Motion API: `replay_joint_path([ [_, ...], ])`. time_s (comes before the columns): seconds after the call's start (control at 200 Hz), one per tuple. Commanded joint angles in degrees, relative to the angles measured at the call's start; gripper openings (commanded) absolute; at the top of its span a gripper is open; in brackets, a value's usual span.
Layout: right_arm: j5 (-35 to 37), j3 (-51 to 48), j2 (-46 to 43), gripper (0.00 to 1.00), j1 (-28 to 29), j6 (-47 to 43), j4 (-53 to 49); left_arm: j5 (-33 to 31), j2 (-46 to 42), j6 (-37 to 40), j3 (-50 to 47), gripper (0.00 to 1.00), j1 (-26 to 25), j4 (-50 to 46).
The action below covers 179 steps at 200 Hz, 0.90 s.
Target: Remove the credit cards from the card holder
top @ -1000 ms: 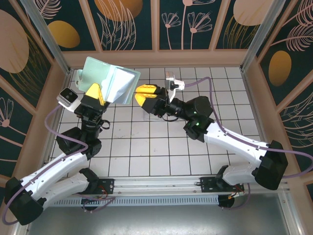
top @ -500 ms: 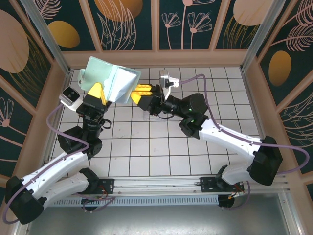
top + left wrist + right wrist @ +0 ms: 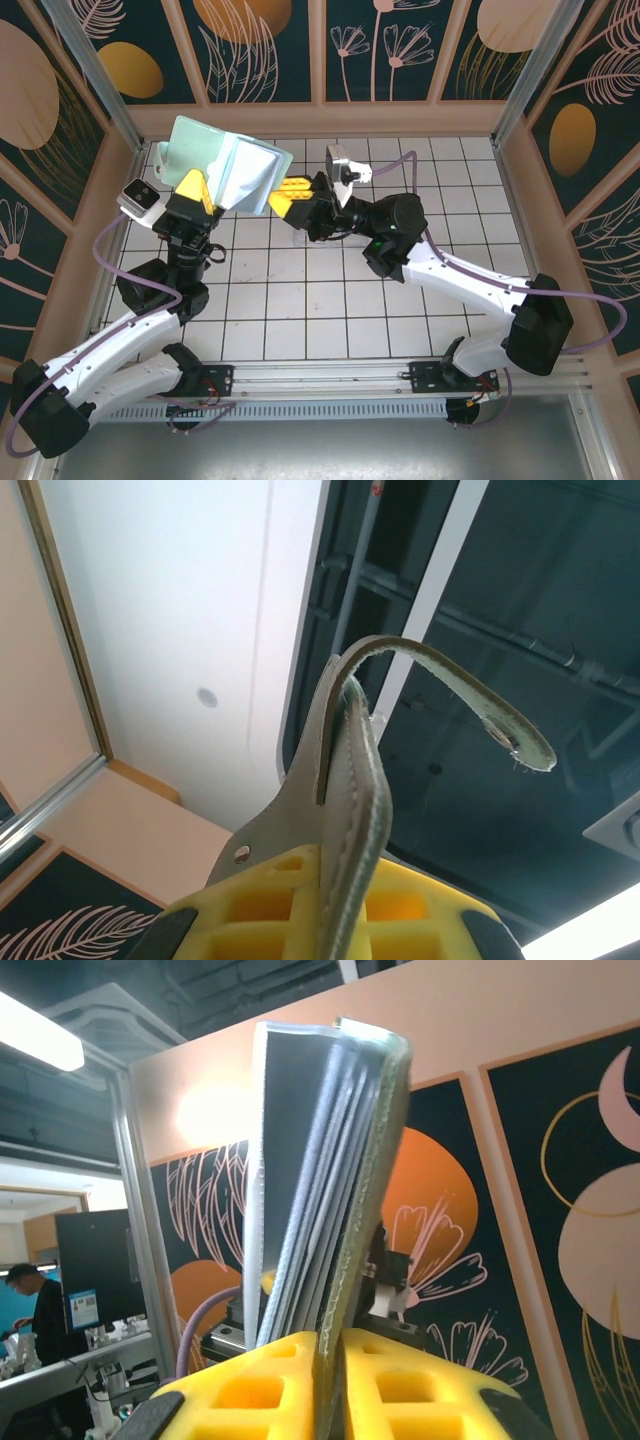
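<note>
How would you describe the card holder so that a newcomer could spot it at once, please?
Start at the far left corner of the white tiled table. Above it, the card holder is held half open between the left gripper and the right gripper. Unlike their yellow fingers, it is pale green.

Card holder (image 3: pixel 238 168) (aloft) between left pincer (image 3: pixel 204 192) and right pincer (image 3: pixel 287 196).

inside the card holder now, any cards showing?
Between the open covers of the card holder, the right wrist view shows stacked blue-grey pocket layers edge-on. No card can be told apart; whatever sits in the pockets is covered.
</note>
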Motion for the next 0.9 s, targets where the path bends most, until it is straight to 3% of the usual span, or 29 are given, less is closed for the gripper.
replay_joint_path([
  [0.0, -0.92, 3.3, 0.2, 0.15, 0.88, -0.88, 4.2, 0.87, 0.35, -1.25, 0.75, 0.0, 0.08, 1.03],
  [0.115, 0.15, 3.83, 0.08, 0.11, 0.87, -1.93, 2.45, 0.75, 0.3, -1.27, 0.51, 0.0, 0.12, 0.92],
  [0.205, 0.66, 3.7, -0.36, 0.0, 0.93, -2.89, 0.53, 0.41, -0.24, -0.84, 0.03, 0.0, 0.13, -0.21],
  [0.27, 1.92, 2.96, -1.59, 0.0, 0.89, -4.25, -2.45, -0.69, -1.81, 0.85, -0.48, 0.0, 0.09, -3.69],
  [0.385, 5.79, 0.64, -5.05, 0.0, 0.83, -7.93, -11.06, -3.44, -7.12, 8.17, -0.14, 0.33, 0.08, -19.0],
  [0.435, 7.79, -0.34, -6.73, 0.0, 0.61, -9.26, -15.93, -5.2, -9.34, 11.45, 0.11, 0.52, 0.12, -26.71],
  [0.57, 11.85, -3.81, -11.42, 0.0, -0.25, -10.61, -26.33, -11.9, -14.92, 16.3, -2.36, 0.69, 0.1, -41.84],
  [0.691, 13.9, -4.84, -13.96, 0.0, -1.15, -11.48, -39.35, -17.76, -20.5, 17.13, -7.19, 0.71, 0.14, -49.85],
  [0.891, 11.4, -9.63, -15.22, 0.0, -2.56, -9.66, -48.82, -24.08, -29.96, 14.08, -16.19, 0.71, 0.1, -58.53],
])
